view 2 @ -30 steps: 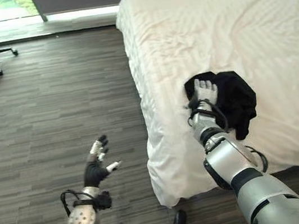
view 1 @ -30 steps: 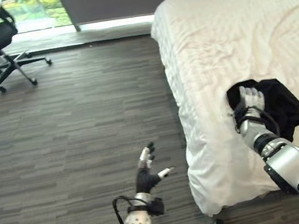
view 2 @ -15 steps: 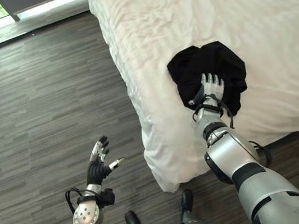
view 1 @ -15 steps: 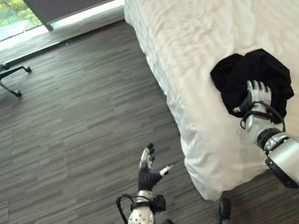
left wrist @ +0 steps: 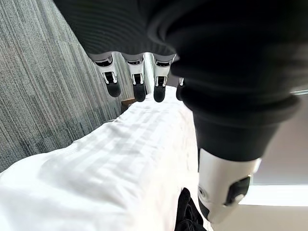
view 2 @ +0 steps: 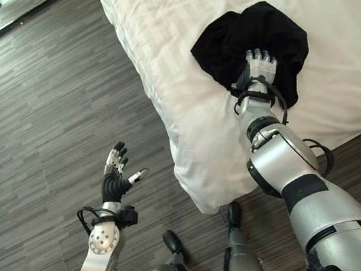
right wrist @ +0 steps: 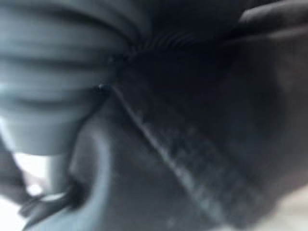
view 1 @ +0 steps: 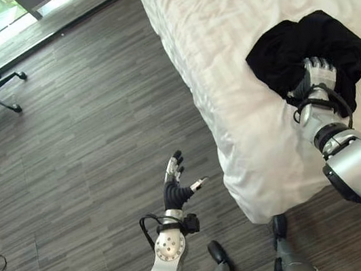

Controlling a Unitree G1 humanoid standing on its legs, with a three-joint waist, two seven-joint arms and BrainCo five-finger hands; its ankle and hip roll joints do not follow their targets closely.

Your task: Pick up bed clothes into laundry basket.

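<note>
On bed (view 1: 231,24): black garment (view 1: 305,54) bunched, no clear axis; right hand (view 1: 317,76) grip unclear

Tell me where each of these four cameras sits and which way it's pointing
Left eye: on the head, looking down at the bed, the black garment, both hands.
Right eye: beside it, same scene; right hand on the garment, left hand over the floor.
Left wrist: along straight fingers toward the bed.
Right wrist: pressed against dark fabric.
Shared: bed and garment.

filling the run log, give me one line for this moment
right robot hand: on black garment, grip unclear | garment: on white bed | left robot hand: open over floor
</note>
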